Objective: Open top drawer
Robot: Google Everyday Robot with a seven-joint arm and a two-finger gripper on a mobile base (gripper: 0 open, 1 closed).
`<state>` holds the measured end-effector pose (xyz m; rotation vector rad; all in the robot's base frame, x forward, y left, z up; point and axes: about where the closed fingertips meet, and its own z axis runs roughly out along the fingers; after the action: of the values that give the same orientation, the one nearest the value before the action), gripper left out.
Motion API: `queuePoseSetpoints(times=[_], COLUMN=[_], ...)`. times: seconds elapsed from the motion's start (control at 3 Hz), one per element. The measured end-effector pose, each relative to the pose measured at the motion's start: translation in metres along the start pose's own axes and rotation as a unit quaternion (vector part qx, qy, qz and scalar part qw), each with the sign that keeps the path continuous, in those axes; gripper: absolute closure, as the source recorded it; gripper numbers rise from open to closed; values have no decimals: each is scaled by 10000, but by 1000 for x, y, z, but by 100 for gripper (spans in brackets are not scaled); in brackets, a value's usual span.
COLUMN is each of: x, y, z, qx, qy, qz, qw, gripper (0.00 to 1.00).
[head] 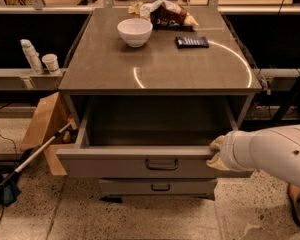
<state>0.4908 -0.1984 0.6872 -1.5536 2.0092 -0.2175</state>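
The top drawer (115,165) is the wide grey one under the counter. It stands pulled far out, its deep grey interior showing, with a small dark bail handle (161,164) centred on its front. My gripper (216,153) is at the right end of the drawer front's top edge, reaching in from the right on a white arm (275,154). It touches the front edge there. A narrower grey drawer (157,187) below is shut.
On the counter (155,69) stand a white bowl (135,31), a snack bag (162,13) and a dark flat bar (192,42). A cardboard box (45,126) and a long-handled tool (30,159) lie at the left. A bottle and cup sit on a left ledge.
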Motion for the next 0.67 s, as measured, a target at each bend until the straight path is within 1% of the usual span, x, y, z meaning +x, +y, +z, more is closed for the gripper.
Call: queuePoseSetpoints(times=[0.33, 0.67], x=[-1, -1], y=[-1, -6], z=[-2, -7], qx=[33, 80], qy=[-42, -46], qz=[-14, -31], qw=[10000, 10000], gripper=[83, 52])
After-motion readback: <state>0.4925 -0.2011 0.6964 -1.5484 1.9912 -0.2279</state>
